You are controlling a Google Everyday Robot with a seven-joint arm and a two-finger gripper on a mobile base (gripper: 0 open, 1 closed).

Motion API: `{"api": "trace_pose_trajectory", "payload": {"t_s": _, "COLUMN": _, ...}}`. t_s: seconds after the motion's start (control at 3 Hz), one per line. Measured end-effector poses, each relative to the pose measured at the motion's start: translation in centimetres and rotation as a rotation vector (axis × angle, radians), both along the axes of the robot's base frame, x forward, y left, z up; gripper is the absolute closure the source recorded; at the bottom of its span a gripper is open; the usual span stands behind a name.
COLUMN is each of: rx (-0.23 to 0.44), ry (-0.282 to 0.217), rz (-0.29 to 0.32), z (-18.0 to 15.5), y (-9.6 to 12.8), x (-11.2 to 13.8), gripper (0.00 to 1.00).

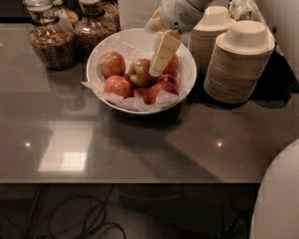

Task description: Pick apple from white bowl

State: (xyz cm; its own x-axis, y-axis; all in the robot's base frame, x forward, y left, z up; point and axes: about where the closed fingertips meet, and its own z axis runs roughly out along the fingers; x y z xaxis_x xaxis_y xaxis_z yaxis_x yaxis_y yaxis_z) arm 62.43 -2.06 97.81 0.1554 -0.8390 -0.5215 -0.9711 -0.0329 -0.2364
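Observation:
The white bowl (100, 91), lined with crinkled white paper, stands on the grey counter at back centre. It holds several apples. The palest apple (140, 73), red with a yellow-green patch, lies in the middle, with darker red apples around it (112, 63) (117, 86) (161, 88). My gripper (157, 70) hangs from the white wrist (180, 14) and reaches down into the bowl. Its cream tip is at the right side of the pale apple, partly hiding a red apple (173, 65) behind it. Contact cannot be told.
Two glass jars (49, 44) (96, 25) stand to the bowl's back left. Two tall stacks of cream disposable bowls (240, 60) (209, 39) stand close to its right. The counter's front edge runs across the lower part of the view. My white body (278, 200) fills the lower right corner.

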Motion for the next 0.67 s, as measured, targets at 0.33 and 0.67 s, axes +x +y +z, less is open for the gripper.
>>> {"api": "trace_pose_trajectory", "payload": {"t_s": 0.33, "rx": -0.009, "ry": 0.02, "rz": 0.003, "z": -1.3, "y": 0.33, "x": 0.28, "gripper": 0.17}}
{"api": "trace_pose_trajectory", "payload": {"t_s": 0.67, "rx": -0.014, "ry": 0.027, "rz": 0.007, "z": -1.85, "y": 0.61, "x": 0.56, "gripper": 0.28}}
